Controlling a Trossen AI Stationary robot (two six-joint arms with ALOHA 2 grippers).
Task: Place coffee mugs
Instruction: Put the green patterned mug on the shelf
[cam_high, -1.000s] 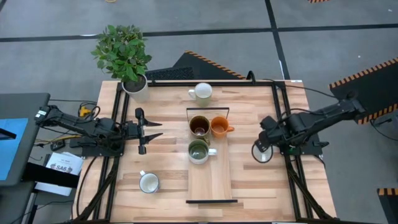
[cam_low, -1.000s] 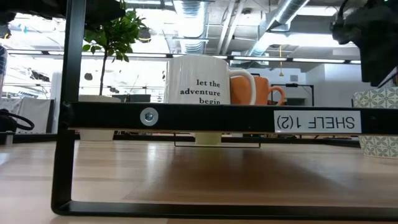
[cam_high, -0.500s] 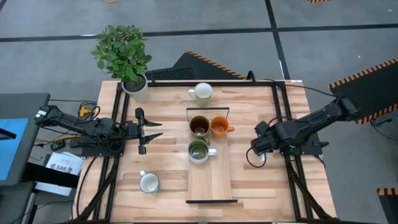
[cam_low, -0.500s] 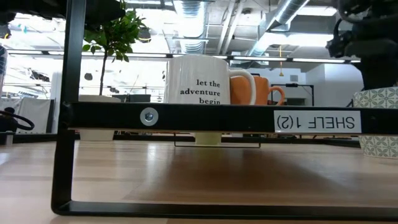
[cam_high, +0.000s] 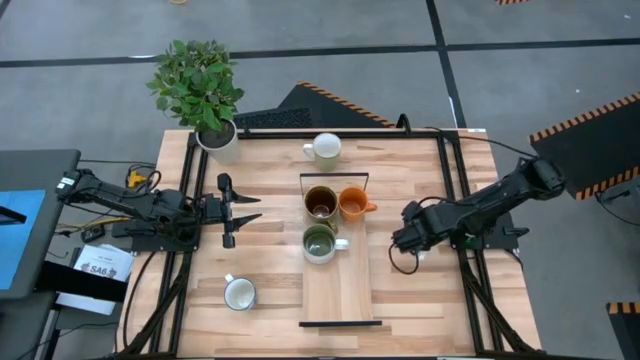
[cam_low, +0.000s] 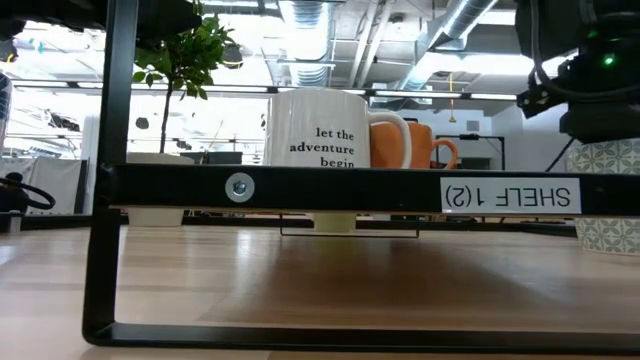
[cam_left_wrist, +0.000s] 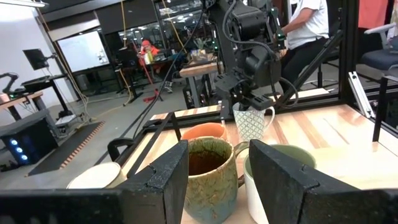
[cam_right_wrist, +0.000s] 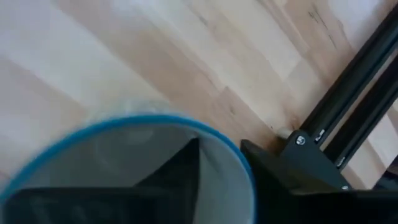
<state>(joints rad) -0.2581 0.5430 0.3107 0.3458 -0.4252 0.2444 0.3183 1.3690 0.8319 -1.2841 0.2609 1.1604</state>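
Observation:
My right gripper (cam_high: 405, 245) is at the table's right, closing on a white patterned mug with a blue rim (cam_left_wrist: 252, 123), just right of the shelf board. A dark brown mug (cam_high: 321, 202), an orange mug (cam_high: 352, 204) and an olive-green-lined mug (cam_high: 320, 243) stand on the board. In the low view that last mug (cam_low: 315, 130) is white outside with printed words. One white mug (cam_high: 325, 148) stands near the far edge, another (cam_high: 240, 293) near the left front. My left gripper (cam_high: 248, 210) waits open at the left, pointing at the board. My right gripper is about to grip the patterned mug by its blue rim (cam_right_wrist: 245, 163), one finger inside the cup (cam_right_wrist: 180, 168) and one outside (cam_right_wrist: 286, 168). It comes from above, pointing down. The mug stays upright below the fingers (cam_low: 605, 195), its base on the table.
The board has a black metal frame (cam_high: 340, 323) whose near bar is labelled SHELF 1(2) (cam_low: 510, 195). A potted plant (cam_high: 205, 90) stands at the far left corner. Black rails (cam_high: 455, 200) run along the table's sides. Bare wood lies between board and right rail.
My right gripper has come down onto the patterned mug and is now closing on it. The other mugs have kept still.

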